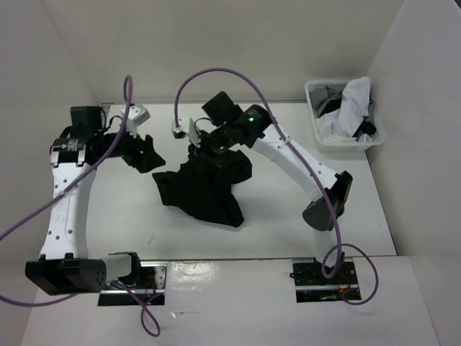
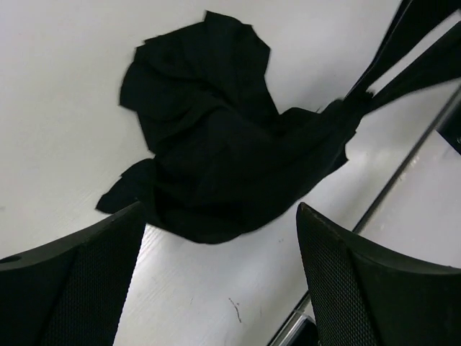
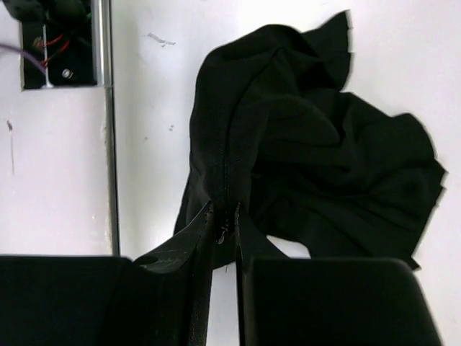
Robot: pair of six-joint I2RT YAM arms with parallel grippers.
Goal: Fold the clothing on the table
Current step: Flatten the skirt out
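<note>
Top external: black skirt point(image 1: 205, 189) crumpled at centre of tabletop point(image 1: 288, 223), one edge lifted. Right gripper point(image 1: 204, 146) pinched tight on raised fabric. Left gripper point(image 1: 146, 155) spread wide, empty, just left of skirt. White basket point(image 1: 314, 119) far right.

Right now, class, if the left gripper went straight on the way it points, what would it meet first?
The left gripper would probably meet the black skirt, bunched directly ahead of its open jaws; depth is unclear.
</note>
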